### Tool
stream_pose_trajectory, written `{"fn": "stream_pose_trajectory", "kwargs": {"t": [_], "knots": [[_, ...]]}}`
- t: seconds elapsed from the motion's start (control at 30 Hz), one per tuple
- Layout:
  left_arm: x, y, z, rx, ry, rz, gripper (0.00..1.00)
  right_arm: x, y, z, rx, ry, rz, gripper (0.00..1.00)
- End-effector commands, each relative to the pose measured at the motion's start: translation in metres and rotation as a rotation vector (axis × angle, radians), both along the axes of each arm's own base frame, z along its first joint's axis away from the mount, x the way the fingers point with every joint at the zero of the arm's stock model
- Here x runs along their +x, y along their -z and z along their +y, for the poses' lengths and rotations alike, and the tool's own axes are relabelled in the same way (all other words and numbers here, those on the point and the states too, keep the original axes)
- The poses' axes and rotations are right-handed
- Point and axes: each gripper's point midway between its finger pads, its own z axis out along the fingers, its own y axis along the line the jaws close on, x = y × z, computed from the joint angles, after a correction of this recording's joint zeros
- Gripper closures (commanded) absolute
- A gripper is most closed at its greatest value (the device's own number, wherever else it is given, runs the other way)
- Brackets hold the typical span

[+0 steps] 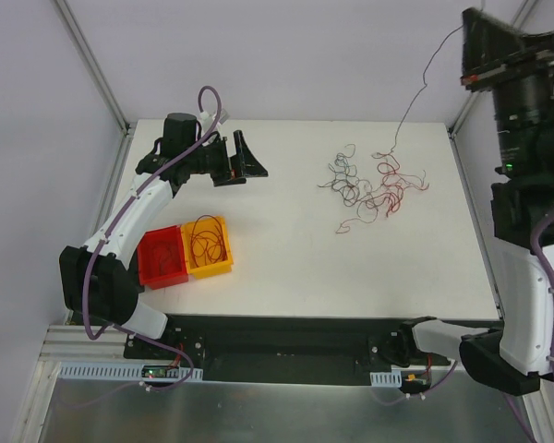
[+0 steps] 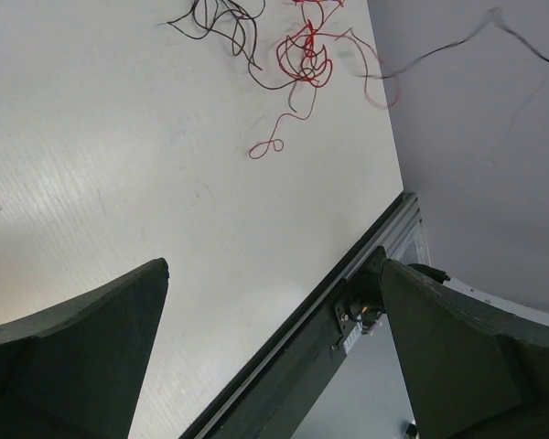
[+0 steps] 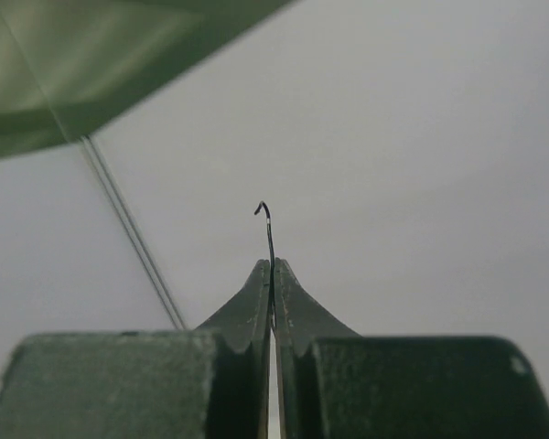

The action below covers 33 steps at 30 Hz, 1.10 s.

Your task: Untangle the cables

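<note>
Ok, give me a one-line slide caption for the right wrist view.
Right pincer shut on a thin black wire, its hooked end poking out past the jaws.

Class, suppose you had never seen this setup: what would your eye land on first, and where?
The right gripper, high at the right, pinches a black cable that trails down to a red-and-black tangle on the far right of the table. At near left, a yellow bin holds red cables beside a red bin.

Above the black base rail [image 1: 286,343], your arms [image 1: 528,318] show white shells, black joints, purple hoses [image 1: 86,295], dark wedge fingers [image 2: 82,357].
</note>
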Motion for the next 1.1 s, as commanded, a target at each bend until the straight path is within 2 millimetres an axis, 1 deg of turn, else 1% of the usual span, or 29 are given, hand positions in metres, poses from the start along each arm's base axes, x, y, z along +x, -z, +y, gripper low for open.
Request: {"fn": "stream_pose_trajectory", "kwargs": {"t": [0.0,0.03,0.07,0.1,0.17,0.23,0.27,0.3,0.37,0.47,0.5,0.53,0.57,0.63,0.7,0.73,0.77,0.8,0.83,0.87,0.93,0.97,1.03,1.07], "knots": [[-0.003,-0.023,-0.001,-0.038,0.016,-0.066,0.01,-0.044,-0.091,-0.02,0.097,0.038,-0.303,1.0],[-0.003,-0.023,0.0,-0.036,0.015,-0.067,0.01,-0.036,-0.096,-0.02,0.117,0.048,-0.3,1.0],[-0.003,-0.023,0.0,-0.036,0.017,-0.07,0.01,-0.034,-0.104,-0.023,0.136,0.057,-0.31,1.0],[-0.003,-0.022,0.0,-0.033,0.015,-0.07,0.01,-0.028,-0.109,-0.021,0.144,0.053,-0.318,1.0],[-0.002,-0.022,0.0,-0.032,0.014,-0.071,0.01,-0.014,-0.112,-0.015,0.172,0.027,-0.306,1.0],[-0.002,-0.023,0.001,-0.029,0.015,-0.079,0.01,-0.002,-0.106,-0.005,0.207,-0.029,-0.261,1.0],[-0.002,-0.023,0.001,-0.027,0.013,-0.081,0.01,0.001,-0.104,0.003,0.206,-0.059,-0.252,1.0],[-0.001,-0.023,0.001,-0.025,0.011,-0.083,0.01,0.0,-0.104,0.01,0.194,-0.083,-0.266,1.0],[-0.001,-0.023,0.002,-0.023,0.009,-0.084,0.01,0.003,-0.099,0.02,0.184,-0.091,-0.256,1.0],[0.0,-0.026,0.006,-0.016,-0.011,-0.101,0.01,0.009,-0.088,0.036,0.196,-0.153,-0.208,1.0],[0.0,-0.029,0.009,-0.006,-0.028,-0.119,0.01,0.015,-0.079,0.044,0.185,-0.17,-0.181,1.0],[0.001,-0.032,0.015,0.005,-0.053,-0.139,0.01,0.016,-0.068,0.058,0.153,-0.218,-0.157,1.0],[0.004,-0.035,0.021,0.025,-0.089,-0.161,0.01,0.017,-0.057,0.068,0.142,-0.243,-0.131,1.0],[0.008,-0.042,0.04,0.068,-0.17,-0.203,0.01,0.017,-0.031,0.081,0.137,-0.285,-0.08,1.0],[0.012,-0.049,0.06,0.113,-0.253,-0.248,0.02,0.025,0.01,0.099,0.136,-0.325,-0.005,1.0],[0.014,-0.051,0.07,0.136,-0.294,-0.266,0.02,0.025,0.026,0.106,0.143,-0.344,0.02,1.0],[0.016,-0.053,0.079,0.163,-0.336,-0.287,0.02,0.028,0.048,0.114,0.138,-0.361,0.058,1.0],[0.018,-0.053,0.089,0.195,-0.379,-0.299,0.02,0.026,0.064,0.122,0.133,-0.382,0.08,1.0],[0.019,-0.053,0.095,0.22,-0.408,-0.314,0.02,0.026,0.085,0.131,0.124,-0.399,0.111,1.0],[0.021,-0.053,0.103,0.247,-0.441,-0.324,0.01,0.026,0.101,0.137,0.113,-0.414,0.135,1.0],[0.024,-0.048,0.112,0.289,-0.477,-0.332,0.01,0.028,0.144,0.146,0.107,-0.423,0.203,1.0],[0.026,-0.046,0.114,0.307,-0.486,-0.332,0.01,0.028,0.16,0.149,0.108,-0.43,0.225,0.99],[0.029,-0.039,0.117,0.329,-0.494,-0.314,0.01,0.031,0.206,0.156,0.096,-0.444,0.313,1.0],[0.029,-0.036,0.117,0.33,-0.488,-0.299,0.01,0.032,0.225,0.158,0.092,-0.447,0.351,1.0]]}}
